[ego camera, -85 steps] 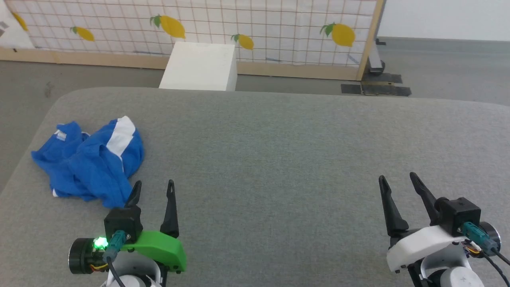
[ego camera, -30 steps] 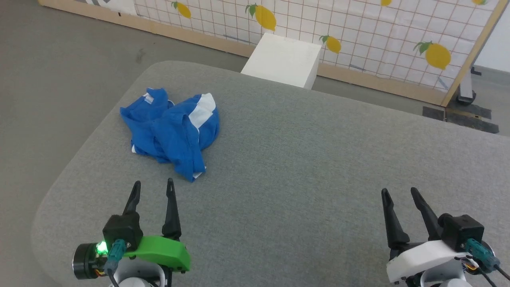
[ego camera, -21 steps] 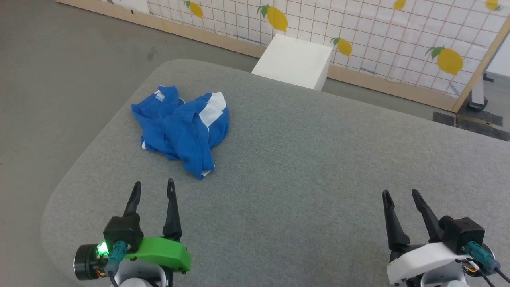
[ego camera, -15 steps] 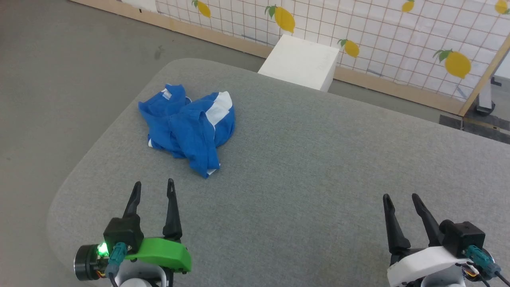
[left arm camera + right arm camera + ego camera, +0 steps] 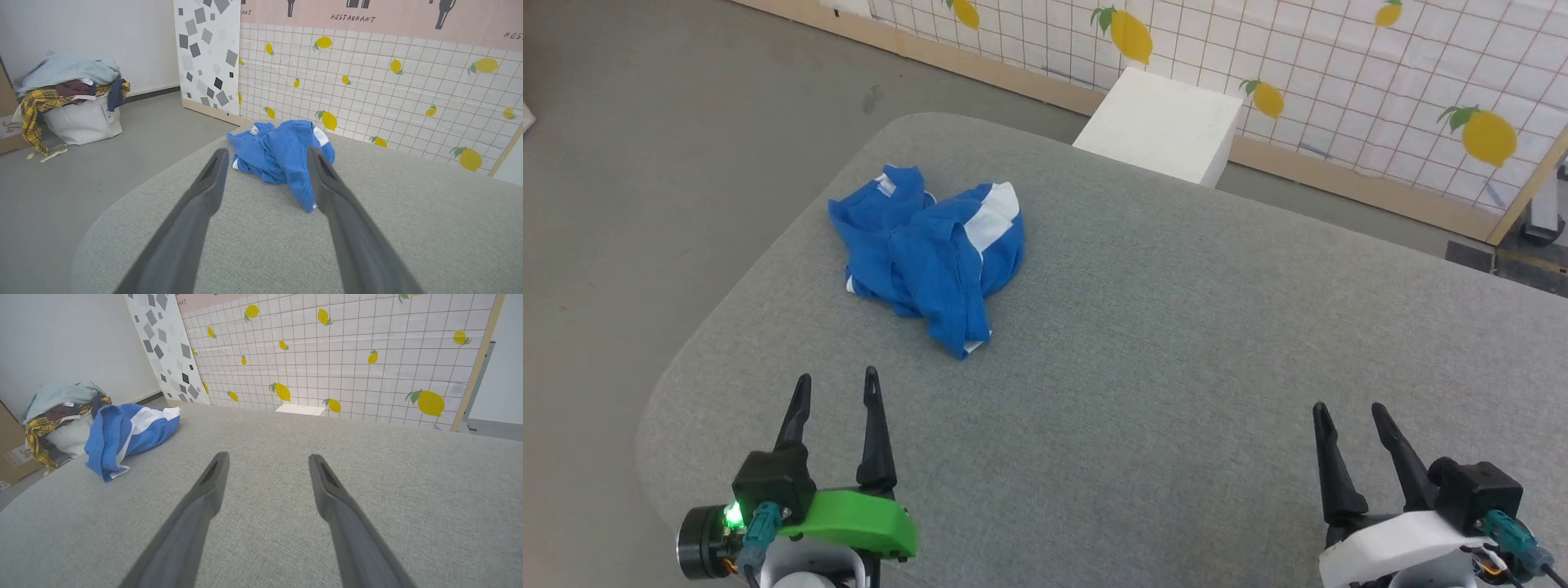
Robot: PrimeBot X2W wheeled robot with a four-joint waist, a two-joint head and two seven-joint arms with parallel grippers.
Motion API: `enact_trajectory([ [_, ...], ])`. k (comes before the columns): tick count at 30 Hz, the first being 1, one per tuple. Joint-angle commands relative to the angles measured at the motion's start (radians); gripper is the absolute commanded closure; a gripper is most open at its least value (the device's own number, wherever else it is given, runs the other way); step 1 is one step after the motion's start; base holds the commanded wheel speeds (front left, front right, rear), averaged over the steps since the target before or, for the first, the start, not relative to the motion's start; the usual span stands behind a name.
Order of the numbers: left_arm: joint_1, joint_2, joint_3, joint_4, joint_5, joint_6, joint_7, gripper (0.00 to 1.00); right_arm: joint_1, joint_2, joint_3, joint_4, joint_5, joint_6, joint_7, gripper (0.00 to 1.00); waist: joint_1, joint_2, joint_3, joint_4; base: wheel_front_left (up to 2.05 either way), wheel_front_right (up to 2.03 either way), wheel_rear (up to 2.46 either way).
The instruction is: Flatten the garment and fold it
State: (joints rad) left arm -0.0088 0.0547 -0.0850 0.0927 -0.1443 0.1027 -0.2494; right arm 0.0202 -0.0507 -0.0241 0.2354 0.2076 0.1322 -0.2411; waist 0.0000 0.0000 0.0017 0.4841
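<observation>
The garment [image 5: 931, 249], bright blue with a white panel, lies crumpled in a heap on the grey padded table [image 5: 1176, 343], toward its far left corner. In the left wrist view the garment [image 5: 282, 157] sits straight ahead between and beyond the fingers. In the right wrist view the garment [image 5: 126, 433] is off to the left. My left gripper [image 5: 837, 385] hovers open and empty over the table's near left, short of the heap. My right gripper [image 5: 1347, 411] is open and empty at the near right, far from the fabric.
A white box [image 5: 1164, 122] stands on the floor beyond the table's far edge, before a lemon-patterned screen [image 5: 1339, 49]. A white basket piled with clothes [image 5: 69, 102] sits on the floor to the left. The table's left edge [image 5: 686, 359] drops to grey floor.
The whole head view has swung left, so the camera has turned: the garment sits nearer the middle of the picture. Both grippers stay open.
</observation>
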Motion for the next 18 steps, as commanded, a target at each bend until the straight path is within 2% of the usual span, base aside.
enact_trajectory([
  [1, 0.016, -0.005, -0.005, 0.006, -0.006, 0.008, -0.011, 0.00, 0.011, 0.001, -0.002, 0.008, 0.012, -0.002, -0.014, 0.00, 0.0000, 0.0000, 0.000, 0.001, 0.00, 0.00, 0.00],
  [7, 0.010, -0.005, -0.004, 0.008, -0.008, 0.006, -0.012, 0.00, 0.009, 0.001, -0.005, 0.009, 0.014, -0.002, -0.014, 0.00, 0.0000, 0.0000, 0.002, -0.016, 0.00, 0.00, 0.00],
  [10, -0.013, -0.005, 0.011, 0.006, -0.048, 0.002, -0.012, 0.00, 0.005, 0.001, -0.008, 0.008, 0.013, -0.002, -0.009, 0.00, 0.0000, 0.0000, 0.010, -0.028, 0.00, 0.00, 0.00],
  [16, -0.169, 0.014, 0.070, 0.077, -0.103, -0.046, -0.009, 0.00, -0.027, 0.001, -0.014, -0.022, -0.016, -0.002, 0.015, 0.00, 0.0000, 0.0000, 0.066, -0.087, 0.00, 0.00, 0.00],
  [18, -0.244, 0.034, 0.085, 0.140, -0.137, -0.072, 0.034, 0.00, -0.041, 0.001, -0.017, -0.038, -0.029, -0.002, 0.029, 0.00, 0.0000, 0.0000, 0.100, -0.118, 0.00, 0.00, 0.00],
])
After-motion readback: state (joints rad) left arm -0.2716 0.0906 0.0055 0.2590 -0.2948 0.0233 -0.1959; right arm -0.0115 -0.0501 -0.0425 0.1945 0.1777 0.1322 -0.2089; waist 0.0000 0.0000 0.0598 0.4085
